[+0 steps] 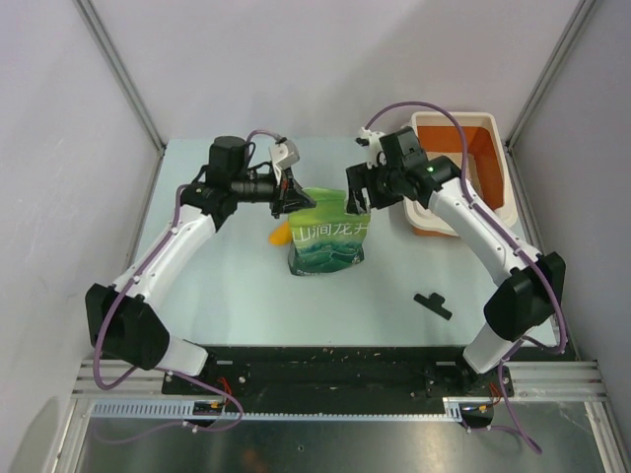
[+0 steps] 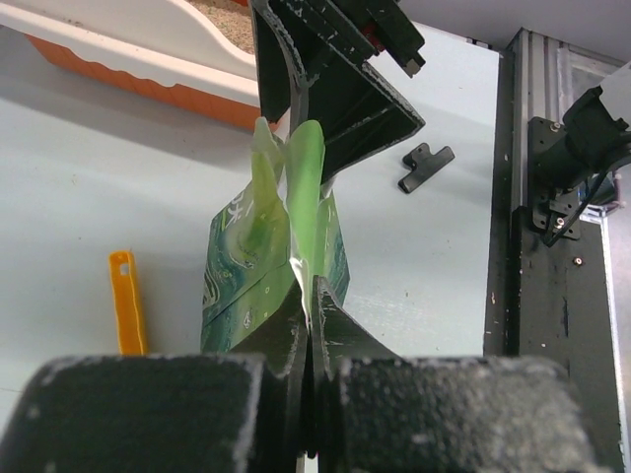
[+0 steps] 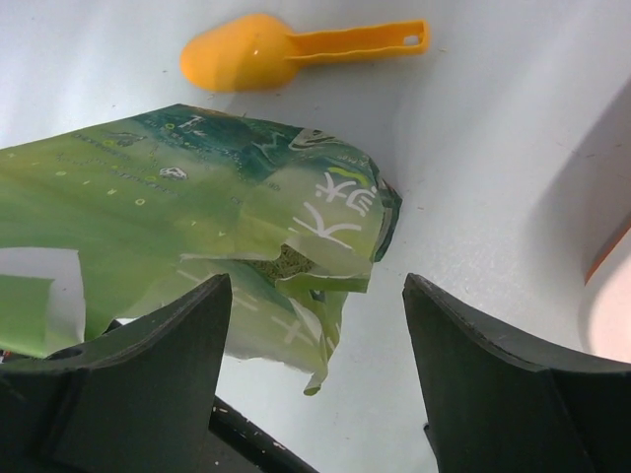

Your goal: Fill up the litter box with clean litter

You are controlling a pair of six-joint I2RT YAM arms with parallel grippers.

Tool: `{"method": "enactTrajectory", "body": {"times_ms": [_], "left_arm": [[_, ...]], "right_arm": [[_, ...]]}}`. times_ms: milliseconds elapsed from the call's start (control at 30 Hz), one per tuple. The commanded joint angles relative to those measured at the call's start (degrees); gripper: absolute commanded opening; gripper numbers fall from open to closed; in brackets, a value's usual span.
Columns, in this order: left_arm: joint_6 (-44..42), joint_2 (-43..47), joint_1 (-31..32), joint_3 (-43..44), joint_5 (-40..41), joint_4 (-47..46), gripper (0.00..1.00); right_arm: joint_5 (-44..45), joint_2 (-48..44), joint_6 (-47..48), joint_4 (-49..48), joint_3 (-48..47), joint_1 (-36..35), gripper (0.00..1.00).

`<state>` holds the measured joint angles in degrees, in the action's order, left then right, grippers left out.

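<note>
The litter box [image 1: 501,163], orange with a white rim, stands at the back right; it also shows in the left wrist view [image 2: 148,84], with some pale litter [image 2: 223,24] inside. A green pouch bag [image 1: 328,241] stands mid-table. My left gripper [image 1: 295,193] is shut on the bag's top left edge [image 2: 314,288]. My right gripper [image 1: 356,198] is open at the bag's top right corner, its jaws [image 3: 315,296] either side of the torn mouth without gripping it. The bag [image 3: 187,197] shows granules in that opening.
A yellow-orange scoop [image 3: 264,51] lies on the table behind the bag's left side [image 1: 280,234]. A small black clip [image 1: 433,304] lies near the right arm's base. Frame posts stand at the back corners.
</note>
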<state>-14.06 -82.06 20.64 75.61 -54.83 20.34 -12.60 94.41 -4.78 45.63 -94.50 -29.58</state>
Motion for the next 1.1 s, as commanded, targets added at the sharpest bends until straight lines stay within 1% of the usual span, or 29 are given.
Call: {"method": "enactTrajectory", "body": {"times_ms": [0, 133, 233, 333, 433, 533, 567, 667, 767, 867, 1067], "left_arm": [[-0.97, 4.54, 0.36, 0.50, -2.30, -5.04, 0.00], [-0.44, 4.89, 0.36, 0.15, -2.13, -5.83, 0.00], [-0.44, 5.16, 0.36, -0.29, -2.04, -6.19, 0.00], [-0.26, 5.16, 0.36, -0.47, -2.13, -6.54, 0.00], [-0.35, 4.89, 0.36, -0.47, -2.13, -6.71, 0.00], [-0.35, 4.37, 0.45, -0.56, -2.30, -7.15, 0.00], [-0.44, 4.02, 0.45, -0.38, -2.30, -7.24, 0.00], [-1.14, 2.53, 0.54, 1.19, -1.69, -7.77, 0.00], [-1.67, 0.15, 0.54, 3.65, -1.42, -8.12, 0.00], [-2.19, -3.01, 0.54, 8.22, -0.98, -8.65, 0.00], [-2.55, -9.77, 0.54, 20.60, -0.80, -9.44, 0.00]], "right_arm": [[4.68, 1.03, -2.60, -0.27, 0.28, -1.88, 0.76], [7.32, 2.79, -3.22, 0.25, 0.10, -2.67, 0.73], [11.27, 3.41, -2.96, 1.30, 0.63, -2.41, 0.72], [14.26, 2.18, -3.22, 2.09, 1.86, 0.04, 0.68], [14.45, 0.52, -2.79, 3.06, 2.65, 2.42, 0.62], [13.13, -0.80, -2.08, 3.15, 3.09, 2.60, 0.49], [9.91, -1.07, -1.91, 3.15, 3.01, 2.60, 0.39], [7.95, -1.07, -1.29, 2.89, 2.22, 0.76, 0.27], [7.67, -0.11, -1.20, 2.89, 0.12, -0.47, 0.00], [9.25, 1.73, -0.76, 3.07, -3.04, 0.40, 0.00], [10.66, 5.60, -0.41, 3.07, -9.91, 5.93, 0.00]]}}
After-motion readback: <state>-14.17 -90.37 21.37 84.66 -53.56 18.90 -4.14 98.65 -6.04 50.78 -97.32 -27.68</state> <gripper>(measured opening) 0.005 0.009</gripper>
